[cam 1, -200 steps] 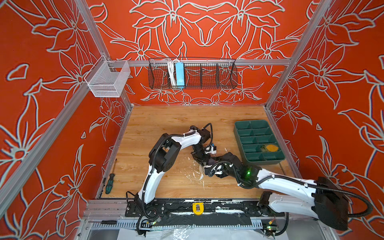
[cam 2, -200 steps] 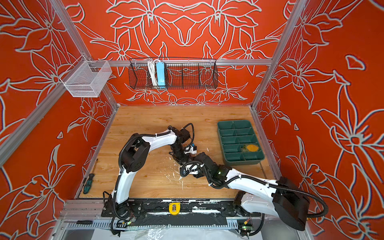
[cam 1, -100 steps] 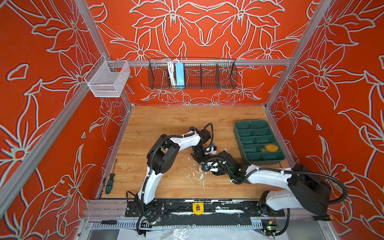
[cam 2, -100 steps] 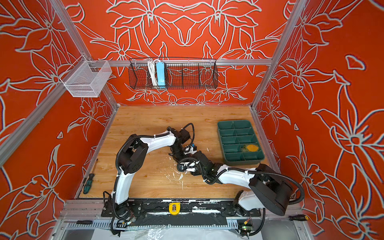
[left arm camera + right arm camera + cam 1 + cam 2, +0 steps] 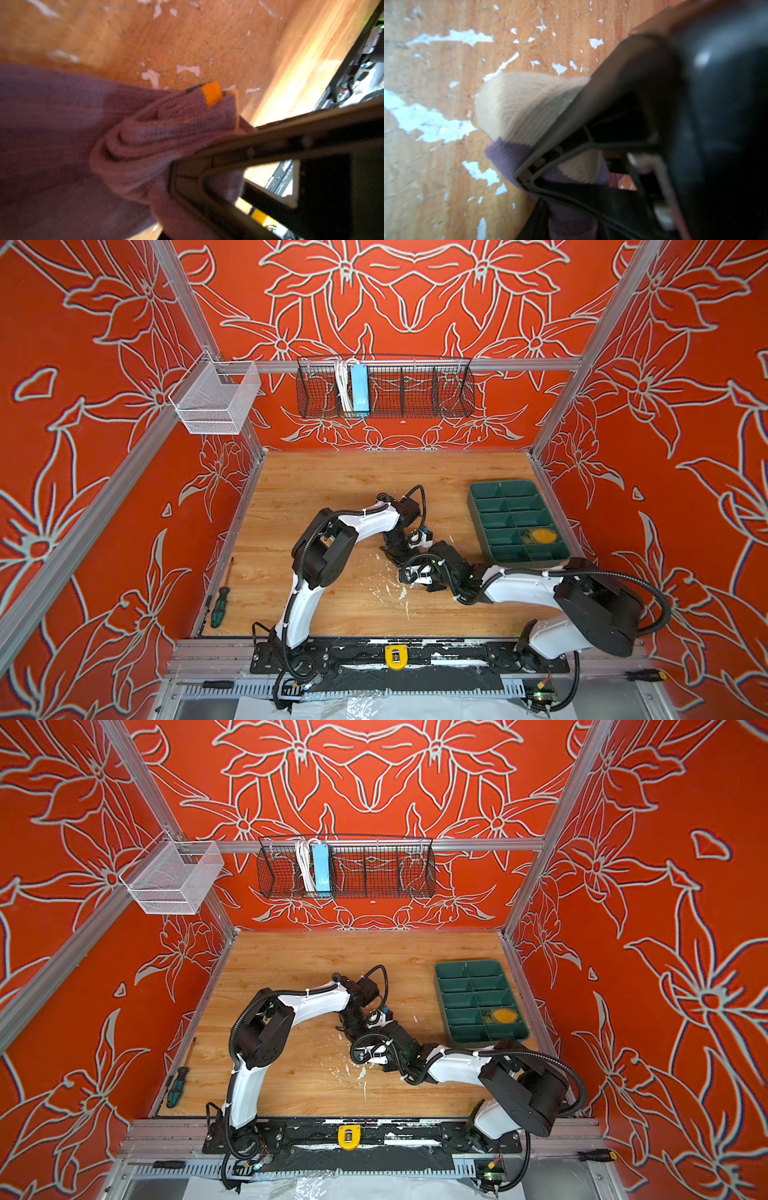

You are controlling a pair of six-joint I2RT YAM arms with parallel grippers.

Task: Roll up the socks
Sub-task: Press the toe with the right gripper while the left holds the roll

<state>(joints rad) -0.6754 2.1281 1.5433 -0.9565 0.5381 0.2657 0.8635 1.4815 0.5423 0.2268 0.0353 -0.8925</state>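
Note:
In the left wrist view the purple sock (image 5: 155, 133) is bunched in rolled folds on the wooden table, its yellow cuff stripe (image 5: 211, 93) showing. A dark finger (image 5: 228, 149) of my left gripper (image 5: 392, 553) presses on the folds, shut on them. The right wrist view shows the sock's beige toe (image 5: 525, 104), with a finger (image 5: 591, 116) of my right gripper (image 5: 409, 574) across it and purple fabric between the jaws. In both top views the two grippers meet mid-table and hide this sock. A mustard and olive bundle (image 5: 540, 536), the other sock, lies in the green tray.
The green compartment tray (image 5: 515, 489) stands at the right of the table. A green-handled screwdriver (image 5: 219, 608) lies by the left edge. White flaked patches (image 5: 401, 593) mark the wood near the grippers. A black wire basket (image 5: 386, 389) and a white mesh basket (image 5: 216, 402) hang on the walls.
My right arm has pulled its elbow in from the far right. Its gripper has edged left and its jaws have narrowed onto the sock. The left arm has barely moved.

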